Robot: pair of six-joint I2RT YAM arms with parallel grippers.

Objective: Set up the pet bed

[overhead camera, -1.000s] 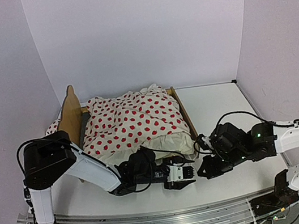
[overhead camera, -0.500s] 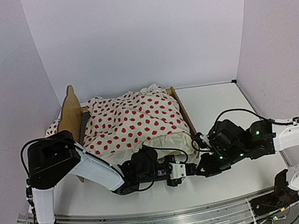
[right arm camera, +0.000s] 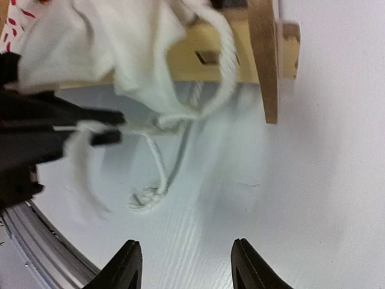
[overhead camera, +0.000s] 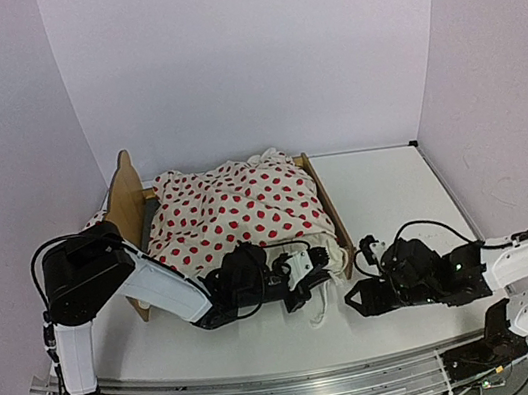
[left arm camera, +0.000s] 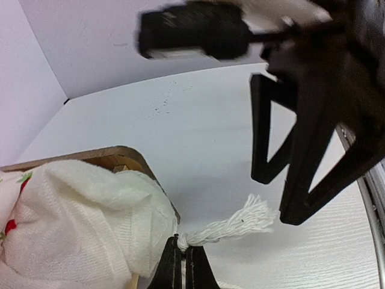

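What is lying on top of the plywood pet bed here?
A white red-dotted ruffled blanket covers the light plywood pet bed, spilling over its near end. Whatever lies under the blanket, and most of the bed's base, is hidden.

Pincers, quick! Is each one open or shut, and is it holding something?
Left pincer: shut, pinching the white cord near its frayed end.
Right pincer: open, holding nothing.
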